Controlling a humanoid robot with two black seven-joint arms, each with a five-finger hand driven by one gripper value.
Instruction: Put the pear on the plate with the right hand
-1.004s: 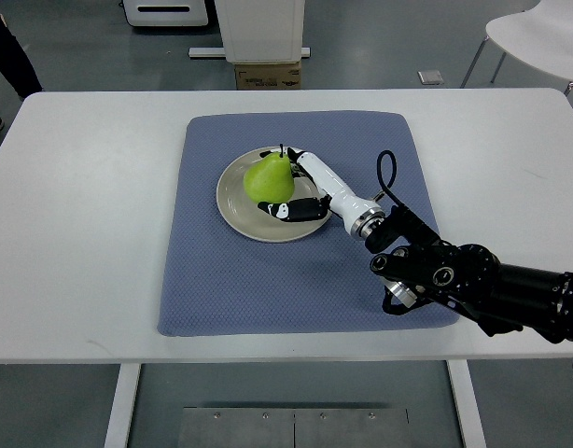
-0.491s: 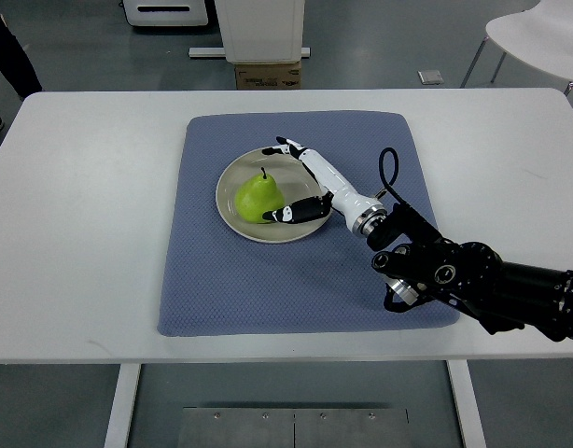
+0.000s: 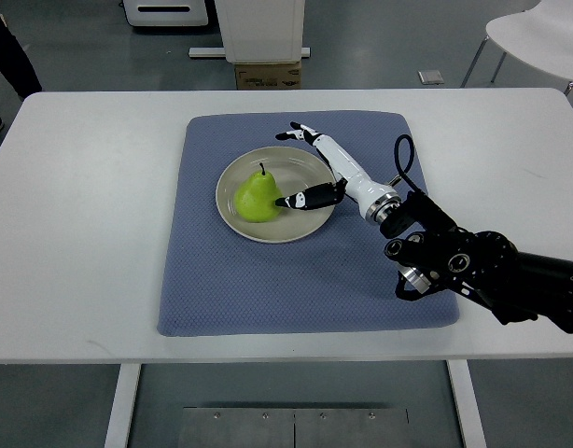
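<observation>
A green pear point(image 3: 256, 197) stands on the beige plate point(image 3: 232, 177), on its left half, stem pointing up-left. The plate sits on a blue mat point(image 3: 296, 280). My right hand point(image 3: 299, 164) is over the plate's right side, fingers spread and holding nothing. Its thumb tip point(image 3: 288, 201) is just right of the pear and the other fingers point(image 3: 303, 130) point past the plate's far rim. The right arm point(image 3: 473, 266) comes in from the right edge. The left arm does not show.
The mat lies on a white table point(image 3: 81, 205). A white chair point(image 3: 538, 33) stands beyond the far right corner. A cardboard box point(image 3: 267, 74) and a white cabinet base stand on the floor behind the table.
The right hand has let go of the pear and drawn back to the right and away. The pear stands on the plate's left half.
</observation>
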